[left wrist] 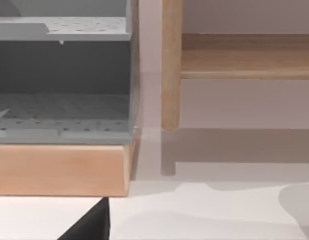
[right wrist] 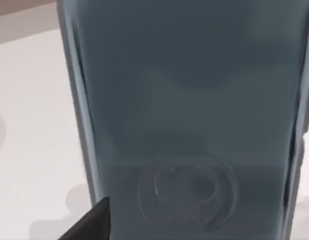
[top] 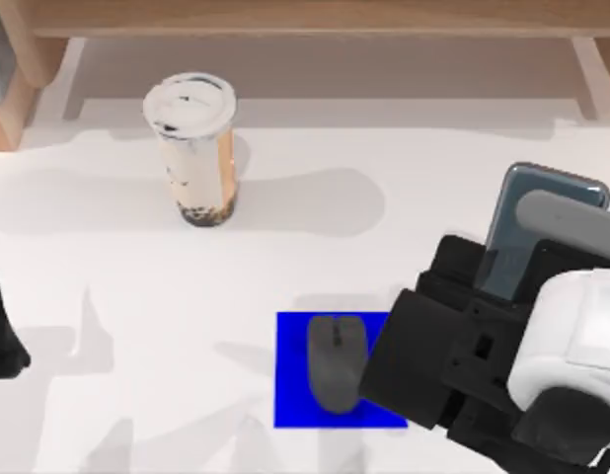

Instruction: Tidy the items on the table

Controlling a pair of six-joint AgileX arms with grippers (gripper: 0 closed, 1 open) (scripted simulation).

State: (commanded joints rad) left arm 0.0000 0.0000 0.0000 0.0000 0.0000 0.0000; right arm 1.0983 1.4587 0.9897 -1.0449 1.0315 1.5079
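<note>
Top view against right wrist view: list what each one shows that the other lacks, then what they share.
Top view alone: the white-lidded clear cup of beige drink with dark pearls standing upright, the dark grey computer mouse lying on the blue square pad, the light wooden shelf at the back, and the right arm over the table's right side.

Right wrist view alone: a faint round emblem on the phone's glossy surface.

Both: the slate-grey glossy smartphone and the white tabletop.

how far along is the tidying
Looks done: the mouse lies on the blue pad. In hand: the right arm is over the phone at the table's right side. Left: the cup stands loose at back left.
</note>
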